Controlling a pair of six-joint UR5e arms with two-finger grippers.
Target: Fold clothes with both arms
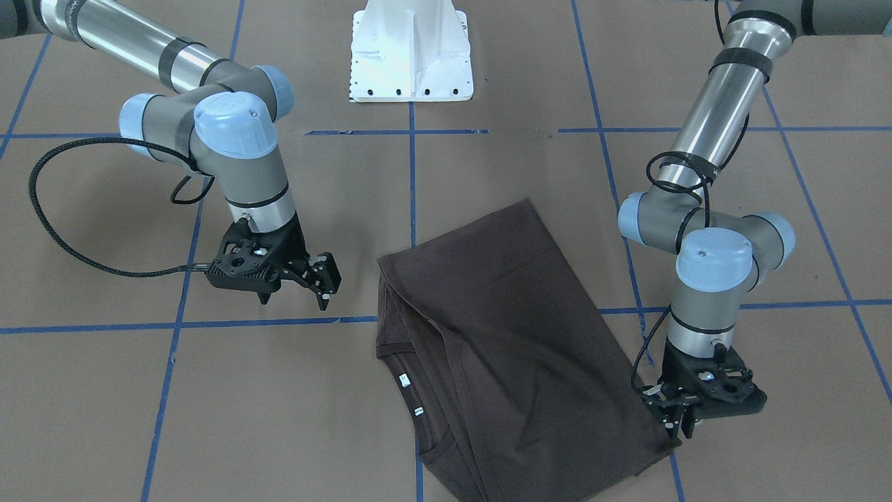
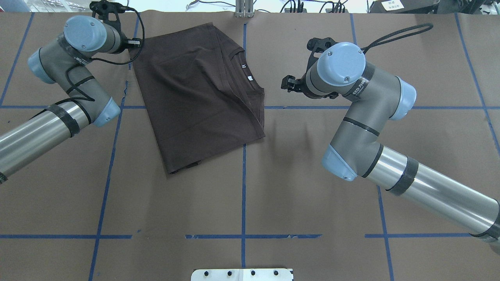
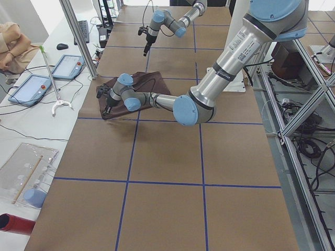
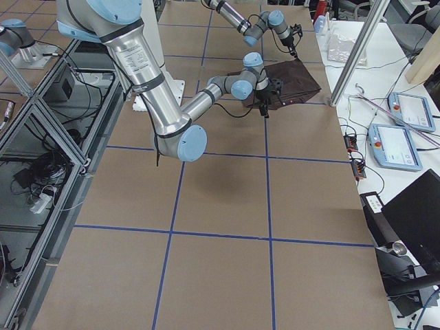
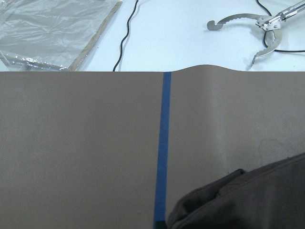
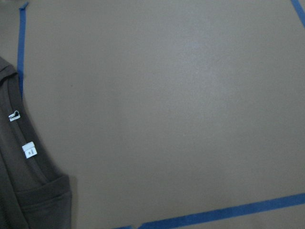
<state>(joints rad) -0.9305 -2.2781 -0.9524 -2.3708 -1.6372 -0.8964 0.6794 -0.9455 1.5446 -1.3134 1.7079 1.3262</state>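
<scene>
Collar ribbing and two white neck tags mark the left side of the dark brown T-shirt in the front-facing view. The garment lies folded into a broad, slanted four-sided shape, flat on the brown table, with its hem end pointing to the right, toward the left pincer. Just beside the shirt's near corner, on that view's right, the left pincer points down with its tips at the edge of the cloth. Its jaws are almost closed. The left wrist view shows only a thick corner of the shirt lying on the table next to a blue tape line. Farther back, on the other side of the shirt, the right pincer hangs over bare table with its jaws spread wide and nothing between them. Behind both, the left arm and the right arm run up and out of view. The white pedestal stands at the far edge of the table, between them.
</scene>
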